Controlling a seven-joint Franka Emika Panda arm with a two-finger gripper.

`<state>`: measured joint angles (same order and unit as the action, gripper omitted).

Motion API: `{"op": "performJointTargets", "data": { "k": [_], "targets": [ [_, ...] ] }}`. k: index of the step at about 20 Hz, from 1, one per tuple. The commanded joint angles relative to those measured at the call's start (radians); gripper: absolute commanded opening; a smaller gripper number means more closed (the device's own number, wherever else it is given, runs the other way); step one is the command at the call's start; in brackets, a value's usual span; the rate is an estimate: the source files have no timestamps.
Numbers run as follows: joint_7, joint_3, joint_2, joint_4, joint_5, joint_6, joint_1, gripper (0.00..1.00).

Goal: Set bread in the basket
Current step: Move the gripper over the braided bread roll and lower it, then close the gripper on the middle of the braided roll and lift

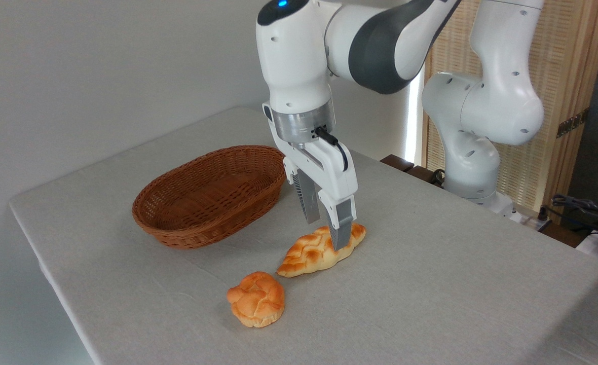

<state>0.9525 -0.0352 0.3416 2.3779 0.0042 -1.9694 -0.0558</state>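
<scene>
The bread, a long braided golden loaf with pointed ends, lies on the table in front of the basket. My gripper hangs straight down over the loaf's right half, open. Its near finger overlaps the loaf in the picture, and the far finger's tip shows just above the loaf's back edge. I cannot tell whether either finger touches the bread. The basket, a shallow oval of reddish-brown wicker, stands to the left of the gripper with nothing in it.
A round knotted orange bun lies near the front, left of the loaf. The arm's white base stands at the table's far right edge. The grey tablecloth stretches bare to the right.
</scene>
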Motion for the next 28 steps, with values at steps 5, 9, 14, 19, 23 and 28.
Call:
{"op": "performJointTargets", "data": {
  "k": [5,9,14,19,23,28],
  "targets": [
    [0.017,-0.005,-0.01,0.05,0.002,-0.069,-0.024,1.0],
    [0.017,-0.005,-0.029,0.05,0.002,-0.072,-0.027,0.99],
    [0.015,-0.005,-0.047,0.05,0.0,-0.077,-0.027,0.59],
    [0.018,-0.006,-0.064,0.052,0.002,-0.071,-0.027,0.34],
    [0.034,-0.006,-0.075,0.05,0.013,-0.072,-0.027,0.33],
    [0.034,-0.006,-0.078,0.047,0.014,-0.072,-0.027,0.18]
  ]
}}
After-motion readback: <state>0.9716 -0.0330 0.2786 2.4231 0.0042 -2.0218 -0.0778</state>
